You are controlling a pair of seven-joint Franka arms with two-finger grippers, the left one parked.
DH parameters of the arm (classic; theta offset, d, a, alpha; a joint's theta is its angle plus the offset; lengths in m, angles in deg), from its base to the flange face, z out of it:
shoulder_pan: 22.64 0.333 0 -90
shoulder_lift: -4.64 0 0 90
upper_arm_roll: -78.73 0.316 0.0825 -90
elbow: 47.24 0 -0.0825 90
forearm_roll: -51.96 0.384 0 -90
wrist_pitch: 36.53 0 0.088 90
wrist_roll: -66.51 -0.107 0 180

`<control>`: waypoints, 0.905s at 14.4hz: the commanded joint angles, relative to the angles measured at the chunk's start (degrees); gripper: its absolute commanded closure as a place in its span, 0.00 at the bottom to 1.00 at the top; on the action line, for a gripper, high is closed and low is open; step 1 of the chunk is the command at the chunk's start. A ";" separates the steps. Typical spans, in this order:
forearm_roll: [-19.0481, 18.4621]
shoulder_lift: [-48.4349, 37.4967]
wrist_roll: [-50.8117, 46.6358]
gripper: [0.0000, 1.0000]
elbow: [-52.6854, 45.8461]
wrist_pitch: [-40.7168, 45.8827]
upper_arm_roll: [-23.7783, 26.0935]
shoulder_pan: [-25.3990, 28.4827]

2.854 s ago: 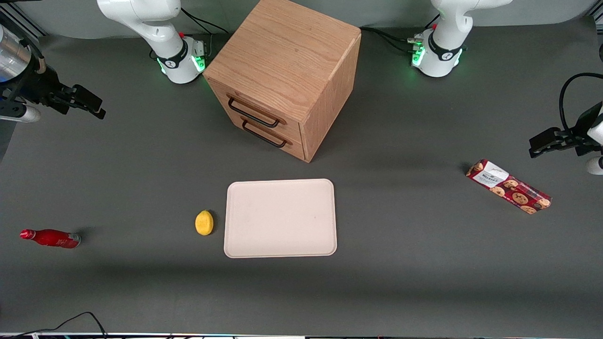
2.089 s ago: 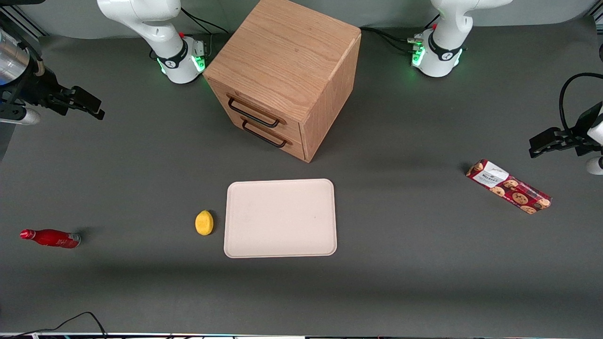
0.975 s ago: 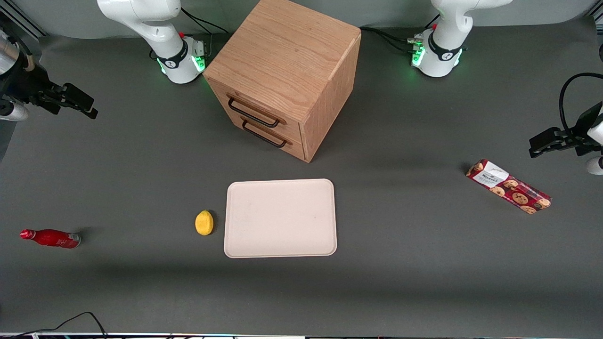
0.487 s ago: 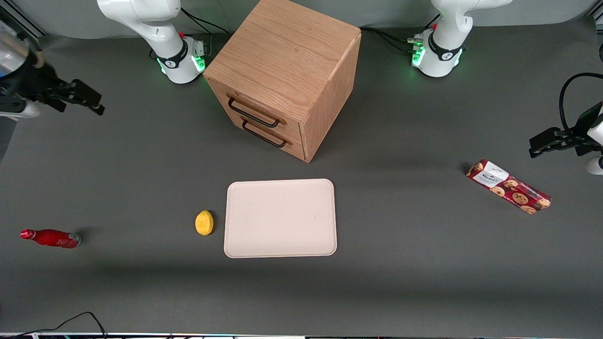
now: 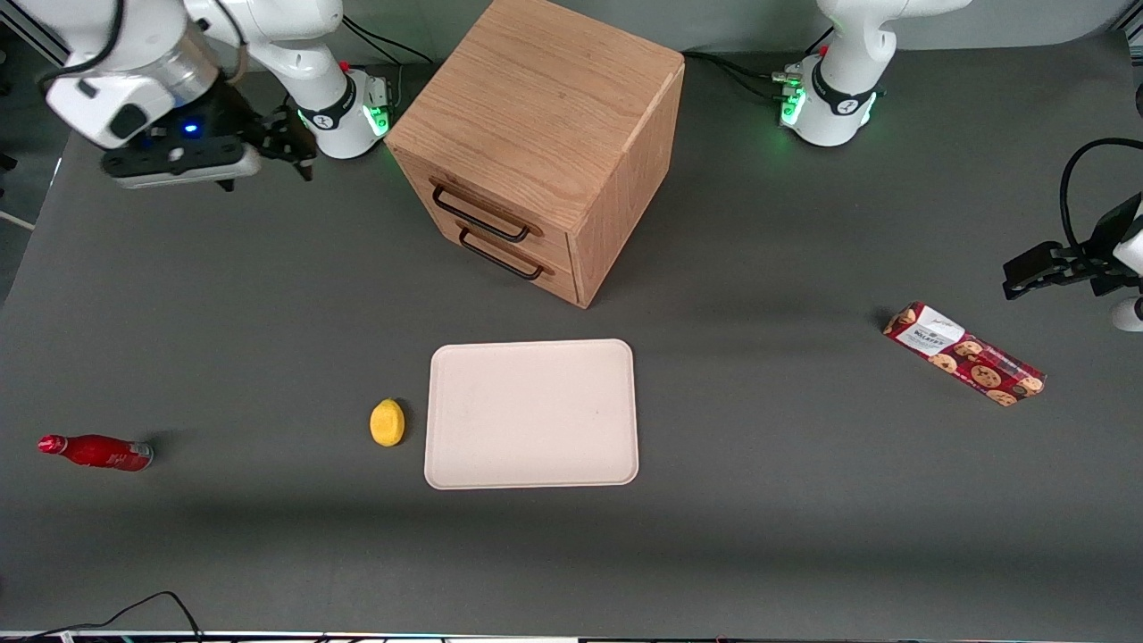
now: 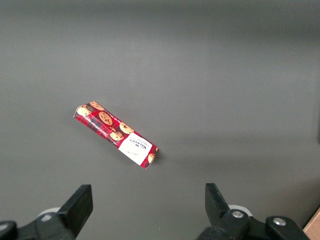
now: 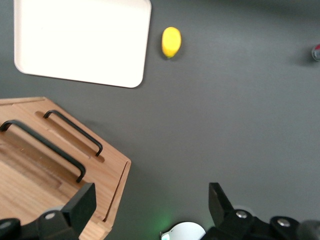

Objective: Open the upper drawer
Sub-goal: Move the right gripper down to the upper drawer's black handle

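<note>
Light oak upper drawer point(image 5: 487, 212) sits closed atop the cabinet's point(image 5: 545, 107) 2 drawers, bar handle point(image 5: 479, 215) running diagonally, front facing the working arm's gripper point(image 5: 299, 154), fingers spread, empty.

Swung in from the working arm's end of the surface point(image 5: 268, 295) toward the cabinet point(image 5: 545, 116). Before: hand high at the picture's edge, well apart from the cabinet, drifting only slightly. Now: hand point(image 5: 290, 152) point(image 7: 150, 202) much nearer the cabinet's drawer face, high over the surface, close to its own arm's base point(image 5: 344, 116), fingers point(image 7: 80, 205) spread apart and holding nothing. Wrist housing now fully in the front view, blue light showing. Not yet touching the upper drawer point(image 5: 487, 207) point(image 7: 42, 150).
</note>
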 commanded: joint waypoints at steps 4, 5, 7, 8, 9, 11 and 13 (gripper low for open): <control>1.10 0.85 22.39 0.00 -1.20 3.12 4.47 -0.50; 2.32 0.94 28.20 0.00 -1.29 3.39 4.47 -0.15; 8.10 3.38 42.42 0.00 -1.20 3.31 4.29 -0.67; 10.74 5.49 45.02 0.00 -1.37 3.13 4.29 -1.03; 12.77 7.25 45.30 0.00 -1.64 2.61 4.21 -0.94; 14.11 11.64 45.57 0.00 -3.56 1.73 4.29 -0.33; 14.81 15.86 44.70 0.00 -5.41 1.73 4.38 -0.41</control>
